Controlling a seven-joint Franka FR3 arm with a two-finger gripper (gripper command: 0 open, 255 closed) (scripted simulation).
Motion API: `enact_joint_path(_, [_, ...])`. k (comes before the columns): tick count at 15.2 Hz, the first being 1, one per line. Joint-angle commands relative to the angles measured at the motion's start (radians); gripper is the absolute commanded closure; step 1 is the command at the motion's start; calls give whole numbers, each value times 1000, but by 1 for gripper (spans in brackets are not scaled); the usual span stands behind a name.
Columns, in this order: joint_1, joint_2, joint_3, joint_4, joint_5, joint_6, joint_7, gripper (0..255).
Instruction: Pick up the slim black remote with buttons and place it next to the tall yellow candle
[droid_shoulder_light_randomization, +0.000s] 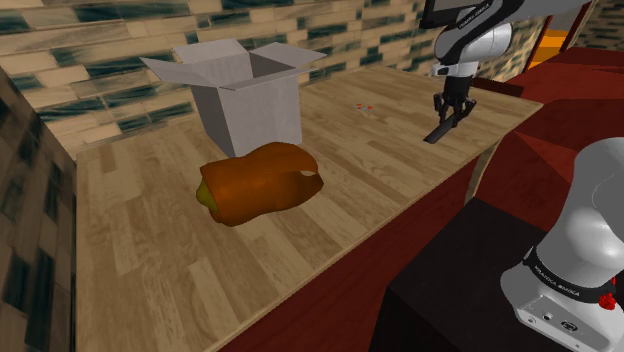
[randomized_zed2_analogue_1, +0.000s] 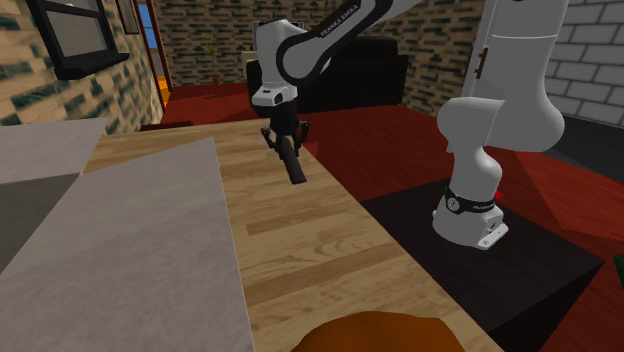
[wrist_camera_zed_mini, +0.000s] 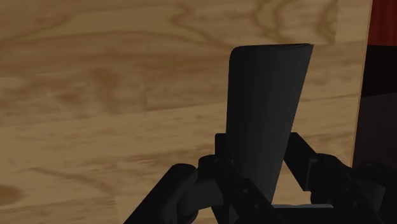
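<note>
Holding the black remote (droid_shoulder_light_randomization: 441, 130) roughly level, pinched in the pincer (droid_shoulder_light_randomization: 455, 106) near the tabletop's (droid_shoulder_light_randomization: 380, 160) edge, we should grip firmly & swing slowly twd. the brown lump (droid_shoulder_light_randomization: 262, 182), where a yellow sliver (droid_shoulder_light_randomization: 206, 196) (candle?) shows.

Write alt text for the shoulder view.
The gripper, jaws shut, holds a slim black remote over the wooden table. An open grey box and an orange-brown lump sit toward the view's left.
</note>
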Motion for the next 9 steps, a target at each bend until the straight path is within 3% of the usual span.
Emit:
enact_joint_path(1, [11, -27, -7, 12, -30, -24, 21, 255])
enact_joint_path(9, [33, -129, -9, 71, -131, -130, 93, 255])
